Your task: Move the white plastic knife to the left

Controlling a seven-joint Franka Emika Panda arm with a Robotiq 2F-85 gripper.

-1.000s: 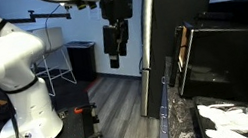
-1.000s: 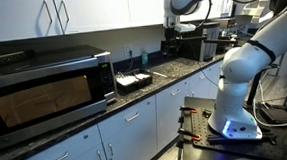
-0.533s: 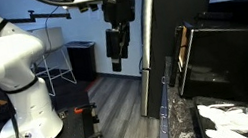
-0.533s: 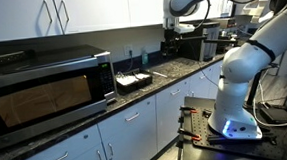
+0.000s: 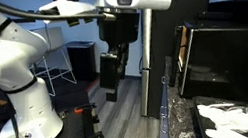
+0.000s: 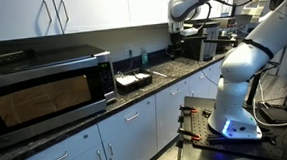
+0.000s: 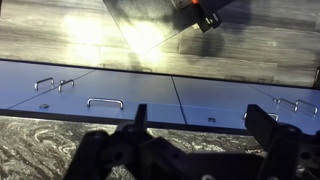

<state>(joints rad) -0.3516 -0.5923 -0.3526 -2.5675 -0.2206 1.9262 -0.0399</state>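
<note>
A thin white piece that looks like the white plastic knife point(image 6: 161, 74) lies on the dark counter just past a black tray point(image 6: 134, 82); it is too small to be sure. It does not show in the wrist view. My gripper point(image 5: 112, 73) hangs in the air in front of the counter, well clear of it. It is also small and far off in an exterior view point(image 6: 178, 32). In the wrist view the gripper point(image 7: 205, 128) is open and empty, with its dark fingers point(image 7: 140, 116) wide apart over the granite counter edge point(image 7: 60, 135).
A microwave point(image 6: 46, 93) stands on the counter point(image 6: 105, 104) and also shows in an exterior view point(image 5: 224, 50). White plastic cutlery point(image 5: 232, 120) lies in a black tray beside it. Grey cabinet drawers with handles point(image 7: 105, 102) run below the counter. The robot base point(image 5: 21, 91) stands on a black mounting plate.
The gripper has come down. In the far exterior view the arm has shifted slightly right.
</note>
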